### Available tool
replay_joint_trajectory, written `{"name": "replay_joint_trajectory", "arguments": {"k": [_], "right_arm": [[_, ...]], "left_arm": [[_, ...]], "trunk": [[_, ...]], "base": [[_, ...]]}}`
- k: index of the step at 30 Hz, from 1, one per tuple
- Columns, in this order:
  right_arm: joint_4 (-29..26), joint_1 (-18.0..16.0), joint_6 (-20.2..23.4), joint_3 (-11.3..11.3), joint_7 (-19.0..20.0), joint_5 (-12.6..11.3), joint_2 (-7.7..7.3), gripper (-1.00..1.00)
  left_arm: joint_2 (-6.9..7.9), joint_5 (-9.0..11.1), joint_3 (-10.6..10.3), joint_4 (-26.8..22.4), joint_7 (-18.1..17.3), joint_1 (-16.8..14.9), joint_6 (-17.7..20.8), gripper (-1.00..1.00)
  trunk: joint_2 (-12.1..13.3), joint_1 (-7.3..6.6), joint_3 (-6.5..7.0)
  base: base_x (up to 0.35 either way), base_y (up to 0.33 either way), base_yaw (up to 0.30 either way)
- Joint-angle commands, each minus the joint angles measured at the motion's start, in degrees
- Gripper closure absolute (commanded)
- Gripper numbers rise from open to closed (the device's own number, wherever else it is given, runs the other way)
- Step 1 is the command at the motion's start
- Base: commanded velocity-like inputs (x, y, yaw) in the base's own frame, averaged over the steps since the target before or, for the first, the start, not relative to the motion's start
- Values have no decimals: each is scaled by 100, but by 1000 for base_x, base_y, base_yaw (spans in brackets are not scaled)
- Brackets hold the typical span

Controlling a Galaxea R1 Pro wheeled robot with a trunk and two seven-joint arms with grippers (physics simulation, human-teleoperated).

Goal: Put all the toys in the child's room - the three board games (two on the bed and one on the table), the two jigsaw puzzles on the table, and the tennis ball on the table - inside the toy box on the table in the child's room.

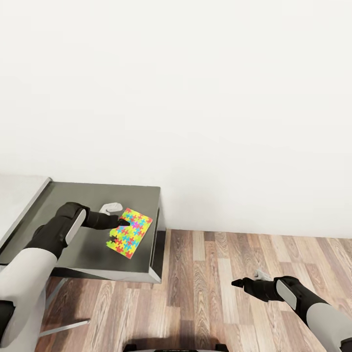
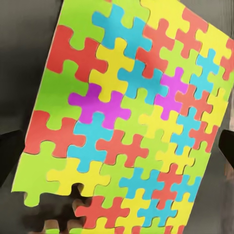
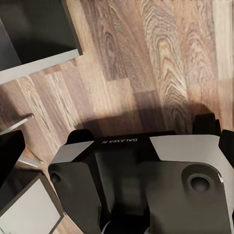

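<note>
Your left gripper (image 1: 117,231) is reaching over the dark grey rectangular table (image 1: 83,254), and its two black fingers are standing at the near edge of the flat, multicoloured jigsaw puzzle (image 1: 129,232), one to each side; in the left wrist view the jigsaw puzzle (image 2: 131,122) is spreading across nearly the whole frame, with a dark fingertip (image 2: 9,156) showing at each side edge, so the fingers are set wide around the puzzle; I cannot tell whether they are touching it. The puzzle is lying near the table's right end, tilted against the table's edges, close to the white wall (image 1: 195,98). Your right gripper (image 1: 237,283) is hanging low over the brown wood-plank floor (image 1: 220,274), well apart from the table; its fingers are wide open, holding nothing; the right wrist view is looking down at the robot's dark base (image 3: 141,185) and the floor (image 3: 146,58).
</note>
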Motion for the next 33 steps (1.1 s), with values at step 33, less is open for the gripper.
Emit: {"name": "replay_joint_trajectory", "arguments": {"k": [33], "right_arm": [[-4, -3, 21, 20, 11, -13, -4, -100]], "left_arm": [[14, 51, 0, -4, 14, -5, 34, -100]], "trunk": [[-10, 3, 5]], "base": [[-15, -22, -14]]}}
